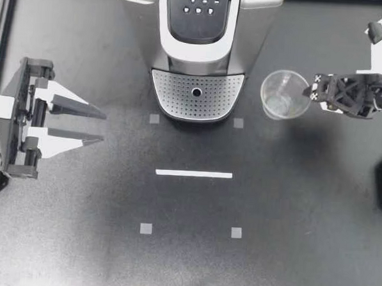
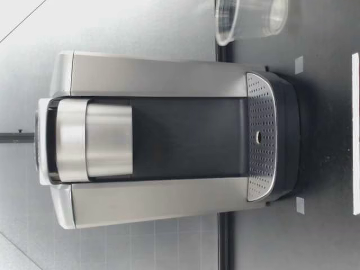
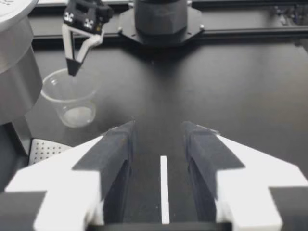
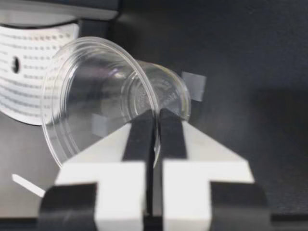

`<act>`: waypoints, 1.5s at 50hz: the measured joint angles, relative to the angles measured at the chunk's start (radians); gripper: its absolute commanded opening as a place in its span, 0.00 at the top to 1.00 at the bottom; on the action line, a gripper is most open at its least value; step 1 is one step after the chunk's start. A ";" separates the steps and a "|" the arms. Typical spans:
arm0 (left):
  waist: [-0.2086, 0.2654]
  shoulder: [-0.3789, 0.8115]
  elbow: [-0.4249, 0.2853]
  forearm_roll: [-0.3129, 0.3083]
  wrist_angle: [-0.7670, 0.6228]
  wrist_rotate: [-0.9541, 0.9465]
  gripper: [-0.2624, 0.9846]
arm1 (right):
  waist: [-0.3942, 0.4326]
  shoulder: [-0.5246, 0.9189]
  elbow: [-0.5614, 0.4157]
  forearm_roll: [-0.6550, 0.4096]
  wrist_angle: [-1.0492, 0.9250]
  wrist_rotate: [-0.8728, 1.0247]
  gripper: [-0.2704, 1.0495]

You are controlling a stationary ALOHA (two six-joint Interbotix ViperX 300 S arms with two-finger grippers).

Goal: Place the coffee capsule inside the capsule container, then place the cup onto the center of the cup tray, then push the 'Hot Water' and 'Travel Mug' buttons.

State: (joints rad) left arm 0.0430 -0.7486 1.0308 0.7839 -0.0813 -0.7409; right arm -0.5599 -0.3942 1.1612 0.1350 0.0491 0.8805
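Right claw pinching the clear cup's rim, just right of the cup tray!

My right gripper [image 1: 307,91] is clamped on the cup [image 1: 285,95], one finger inside the wall and one outside. The cup stands upright beside the coffee machine [image 1: 197,28], just off the right edge of the perforated cup tray [image 1: 174,91] and not on it. I cannot tell whether its base touches the table [image 1: 77,239]. My left gripper [image 1: 104,127] sits well apart at the left, fingers partly open, nothing between them. The markings on the machine's buttons [image 1: 198,10] are too small to read, and so is the embossing on the cup's base. A white tape line [image 1: 194,174] lies nearer than the tray.
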 measured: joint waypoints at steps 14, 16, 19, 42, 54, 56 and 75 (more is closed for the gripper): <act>-0.002 0.000 0.000 0.000 -0.002 0.000 0.49 | 0.106 -0.037 -0.058 0.023 -0.014 0.114 0.75; 0.000 0.000 0.000 0.000 -0.002 0.000 0.49 | 0.129 -0.026 -0.072 0.023 -0.026 0.132 0.75; 0.000 0.002 0.000 0.000 -0.002 0.000 0.49 | 0.156 -0.002 -0.095 0.023 -0.046 0.149 0.75; 0.000 -0.040 0.020 0.000 -0.003 0.000 0.49 | 0.190 0.247 -0.272 0.023 -0.144 0.153 0.75; 0.000 -0.067 0.034 0.000 -0.003 0.000 0.49 | 0.190 0.328 -0.334 0.023 -0.150 0.153 0.75; 0.000 -0.066 0.034 0.000 -0.003 0.000 0.49 | 0.189 0.337 -0.341 0.023 -0.150 0.153 0.75; 0.000 -0.061 0.037 0.000 -0.003 0.000 0.49 | 0.186 0.390 -0.390 0.021 -0.167 0.152 0.74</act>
State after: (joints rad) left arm 0.0430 -0.8099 1.0677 0.7839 -0.0844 -0.7409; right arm -0.3743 -0.0046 0.7716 0.1565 -0.1181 1.0324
